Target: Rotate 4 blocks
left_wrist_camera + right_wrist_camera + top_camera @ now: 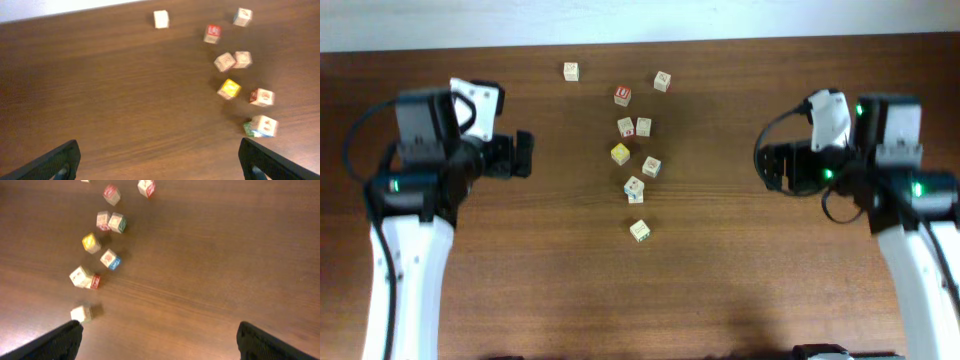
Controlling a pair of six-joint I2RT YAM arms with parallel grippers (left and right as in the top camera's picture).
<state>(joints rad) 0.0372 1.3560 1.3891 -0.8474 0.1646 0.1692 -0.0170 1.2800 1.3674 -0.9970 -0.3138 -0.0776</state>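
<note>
Dark wood-grain table (520, 290) fills every view, with a strip of pale wall along its far edge. Nearest the robot's bases, one pale block (639, 230) sits alone at six o'clock of the scatter of blocks. Just beyond it two cubes (634, 187) touch, one showing a red side in the right wrist view. Next comes the blue-sided block (651, 166), with the yellow-faced cube (620, 153) near it at about ten o'clock. Farther on lies a touching pair, one (118, 223) showing a green side. Beyond that are the red "U" cube (623, 95) and two loose cubes at eleven and one o'clock.

No rotation appears to be in hand; this looks like the approach stage, with a block yet to be chosen. The next move calls for one arm to travel inward, descend over a free-standing cube such as the blue-sided block, straddle it squarely, close and turn it. The touching pairs look awkward, since a finger could nudge the neighbour.

The left claw (525, 154) hangs at nine o'clock of the scatter and the right claw (765, 167) at three o'clock, both well apart from every cube. Each is spread fully wide, released, holding and touching nothing.
</note>
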